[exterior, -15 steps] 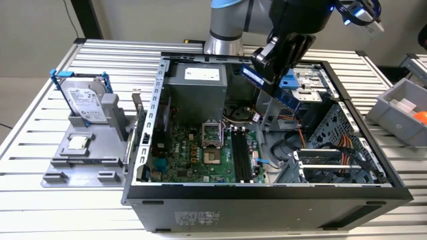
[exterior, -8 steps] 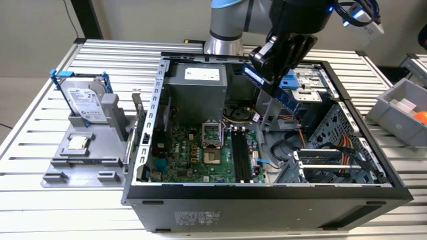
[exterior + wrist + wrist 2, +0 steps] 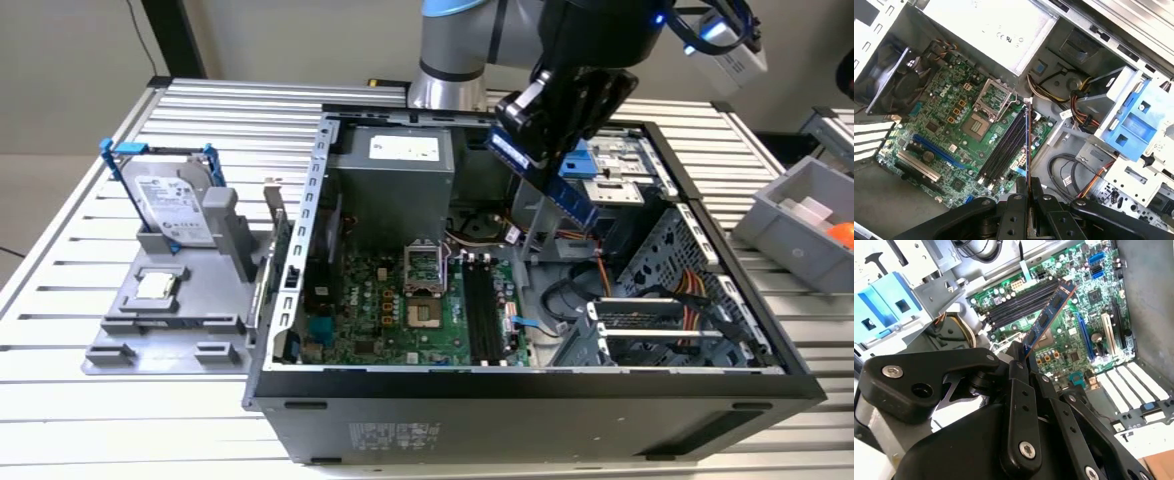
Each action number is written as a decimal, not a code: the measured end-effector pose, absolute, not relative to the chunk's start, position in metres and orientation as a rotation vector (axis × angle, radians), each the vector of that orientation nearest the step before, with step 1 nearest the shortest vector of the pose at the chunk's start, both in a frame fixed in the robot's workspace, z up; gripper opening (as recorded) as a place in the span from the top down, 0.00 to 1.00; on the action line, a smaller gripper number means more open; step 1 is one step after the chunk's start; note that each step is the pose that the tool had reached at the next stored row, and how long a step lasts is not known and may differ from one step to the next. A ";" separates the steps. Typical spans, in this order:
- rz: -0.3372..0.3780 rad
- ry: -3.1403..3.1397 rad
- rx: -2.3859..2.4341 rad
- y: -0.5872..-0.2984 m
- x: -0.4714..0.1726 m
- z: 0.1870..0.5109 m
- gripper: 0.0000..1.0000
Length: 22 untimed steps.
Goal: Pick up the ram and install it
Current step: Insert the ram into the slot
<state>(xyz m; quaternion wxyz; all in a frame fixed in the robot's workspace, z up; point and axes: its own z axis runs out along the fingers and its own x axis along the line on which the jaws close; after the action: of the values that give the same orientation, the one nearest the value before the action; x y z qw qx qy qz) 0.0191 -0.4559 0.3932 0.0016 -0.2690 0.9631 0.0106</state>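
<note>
Currently ram (image 3: 1049, 317) pinched near its middle by gripper (image 3: 1026, 365), jaws pressed onto board faces. Stick hangs tilted in air over open case (image 3: 534, 400), above motherboard (image 3: 949, 130), not yet in black slots (image 3: 1004, 150).

Handling judgement: light, stiff, thin, brittle; twisting or bending risky. Best hold on flat faces near middle, clear of contact edge.

Bluish board, row of dark flat chips, matte. Slots long, narrow, plastic; end latches possibly open, hard to tell. Case sheet metal.
</note>
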 end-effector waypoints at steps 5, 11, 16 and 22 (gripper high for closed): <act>0.033 3.038 -0.787 -0.456 0.019 0.393 1.00; 0.033 3.053 -0.722 -0.456 0.019 0.393 1.00; 0.033 3.067 -0.661 -0.456 0.019 0.393 1.00; 0.033 3.083 -0.578 -0.456 0.019 0.393 1.00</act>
<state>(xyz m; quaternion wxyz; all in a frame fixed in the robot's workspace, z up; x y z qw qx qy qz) 0.0192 -0.4563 0.3931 0.0024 -0.1841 0.9828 0.0104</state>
